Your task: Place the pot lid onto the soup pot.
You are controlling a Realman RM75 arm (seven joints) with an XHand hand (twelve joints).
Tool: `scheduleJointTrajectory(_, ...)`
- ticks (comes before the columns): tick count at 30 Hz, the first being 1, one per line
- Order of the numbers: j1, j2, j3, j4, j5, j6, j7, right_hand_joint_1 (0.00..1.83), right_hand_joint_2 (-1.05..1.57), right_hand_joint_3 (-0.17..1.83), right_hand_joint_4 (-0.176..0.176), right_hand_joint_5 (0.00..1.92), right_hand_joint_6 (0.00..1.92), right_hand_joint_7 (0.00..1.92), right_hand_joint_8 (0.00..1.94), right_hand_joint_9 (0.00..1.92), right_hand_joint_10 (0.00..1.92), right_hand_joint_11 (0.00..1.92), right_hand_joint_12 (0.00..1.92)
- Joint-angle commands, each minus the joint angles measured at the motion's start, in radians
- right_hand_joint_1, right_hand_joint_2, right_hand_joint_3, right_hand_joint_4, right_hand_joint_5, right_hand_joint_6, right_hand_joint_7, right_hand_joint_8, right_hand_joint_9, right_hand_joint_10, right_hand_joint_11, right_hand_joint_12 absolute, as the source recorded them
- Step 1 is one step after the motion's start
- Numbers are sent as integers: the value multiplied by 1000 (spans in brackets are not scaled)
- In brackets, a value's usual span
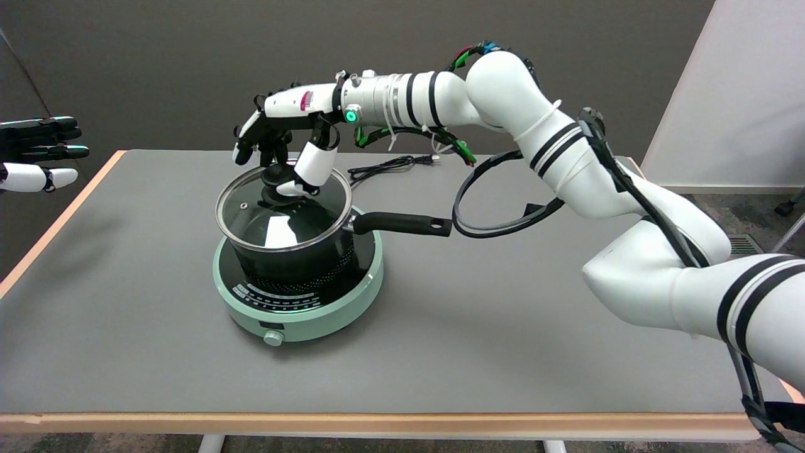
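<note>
Lid, glass with a metal rim, lies on the pot, its rim apparently seated all round, though the far edge is partly hidden by the hand. The pot stands on a green hotplate on the table, its handle pointing toward the picture's right. The right hand reaches in nearly level from the picture's right, fingers curled about the lid's black knob; whether they actually pinch it or have just slackened cannot be told. Judged step: set-down, nearly complete. The next move calls for parting the fingers and lifting straight up without dragging the lid off centre.
</note>
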Motion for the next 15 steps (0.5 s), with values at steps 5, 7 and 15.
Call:
scheduleJointTrajectory(5,-61,104,123,168,8,42,3,953,562,909,58,549,242,771,297,768,710,303,1614)
scheduleJointTrajectory(7,-85,124,149,205,9,40,2,953,562,909,60,552,244,775,298,772,711,321,1607)
scheduleJointTrajectory(15,-199,246,313,381,9,40,19,940,559,907,62,553,245,792,308,786,717,385,1585)
